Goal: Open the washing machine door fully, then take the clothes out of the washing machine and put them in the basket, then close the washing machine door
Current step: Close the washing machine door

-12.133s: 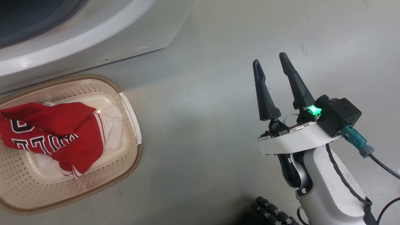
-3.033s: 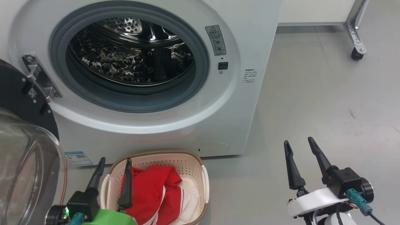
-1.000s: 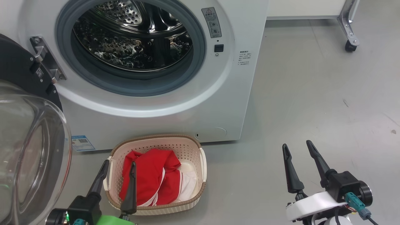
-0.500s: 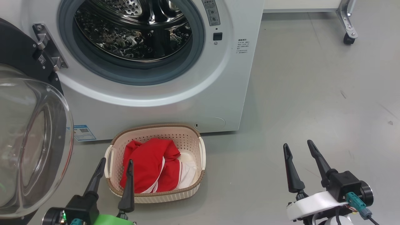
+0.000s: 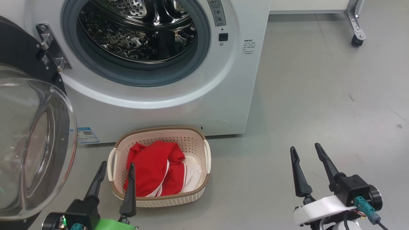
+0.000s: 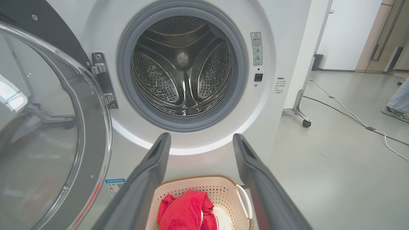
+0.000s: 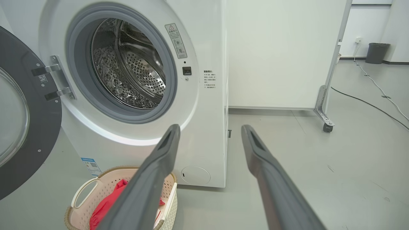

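The white washing machine [image 5: 243, 95] stands with its black, glass-domed door [image 5: 32, 143] swung open to the left; the steel drum [image 6: 183, 70] looks bare inside. On the floor in front sits the cream basket [image 5: 195, 140] holding the red and white clothes [image 5: 153, 172]. My left gripper [image 5: 116, 166] hovers open at the basket's near-left corner, nothing between its fingers. My right gripper [image 5: 305, 148] is open over bare floor well to the basket's right. The door [image 6: 41, 127] also fills the left of the left wrist view.
A white panel on a wheeled metal foot [image 5: 354, 30] stands right of the machine. Cables [image 6: 351, 111] trail across the grey floor, and a person's shoe [image 6: 396, 111] shows at the far right. A dark bin [image 7: 377, 52] stands by the far wall.
The head camera has turned up from a close view of the basket, so the washing machine now shows. My left gripper has opened, my right stays open, and both have moved and risen; the basket and clothes lie unchanged.
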Motion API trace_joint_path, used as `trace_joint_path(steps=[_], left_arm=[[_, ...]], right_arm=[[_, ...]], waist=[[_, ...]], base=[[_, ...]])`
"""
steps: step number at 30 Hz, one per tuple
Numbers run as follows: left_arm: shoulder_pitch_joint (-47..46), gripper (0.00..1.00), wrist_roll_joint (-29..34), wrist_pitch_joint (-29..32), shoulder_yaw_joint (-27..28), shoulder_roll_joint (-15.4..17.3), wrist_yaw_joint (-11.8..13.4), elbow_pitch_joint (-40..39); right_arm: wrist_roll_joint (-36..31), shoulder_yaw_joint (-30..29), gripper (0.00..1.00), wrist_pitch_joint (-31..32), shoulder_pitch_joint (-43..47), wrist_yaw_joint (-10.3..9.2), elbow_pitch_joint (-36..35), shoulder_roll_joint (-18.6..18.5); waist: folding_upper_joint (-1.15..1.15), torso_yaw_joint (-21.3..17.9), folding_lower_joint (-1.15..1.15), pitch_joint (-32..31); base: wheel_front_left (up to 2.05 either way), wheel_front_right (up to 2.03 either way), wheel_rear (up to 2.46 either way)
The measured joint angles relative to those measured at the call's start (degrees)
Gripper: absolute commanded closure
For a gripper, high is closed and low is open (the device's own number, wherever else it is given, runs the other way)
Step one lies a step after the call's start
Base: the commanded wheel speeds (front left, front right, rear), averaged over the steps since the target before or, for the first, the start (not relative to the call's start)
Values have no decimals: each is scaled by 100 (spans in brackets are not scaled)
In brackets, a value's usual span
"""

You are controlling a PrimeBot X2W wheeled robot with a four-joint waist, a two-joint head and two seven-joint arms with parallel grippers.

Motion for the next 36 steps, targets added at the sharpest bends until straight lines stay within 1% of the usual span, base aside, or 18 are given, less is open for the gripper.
trace_joint_path(steps=[15,17,19,30,31,32,34,36], left_arm=[[8,0,11,42,-3,0,3,-7],[7,0,24,42,-29,-1,3,-9],[7,0,24,42,-29,-1,3,-5],[6,0,24,34,-34,-4,34,1],[6,0,24,31,-22,-8,48,3],[6,0,24,31,-22,-8,48,3],[5,0,25,-8,4,-18,64,4],[5,0,25,-46,69,-23,70,4]], right_arm=[[-2,-15,0,0,1,-1,0,1],[-3,-71,0,0,1,-43,-9,2],[-3,-105,0,0,1,-43,-7,1],[-13,-178,0,0,50,-43,-74,-41],[-19,-180,0,0,55,-42,-78,-53],[-19,-180,0,0,55,-42,-78,-53],[-21,-179,0,0,57,-41,-88,-75],[-30,-168,0,0,57,-34,-89,-103]], waist=[[0,35,0,-26],[0,69,0,-15],[0,117,0,-9],[0,485,0,-23],[0,595,0,-21],[0,595,0,-21],[0,718,0,-20],[0,922,0,-16]], base=[[0,0,0],[0,0,0],[0,0,0],[0,0,0],[0,0,0],[0,0,0],[0,0,0],[0,0,0]])
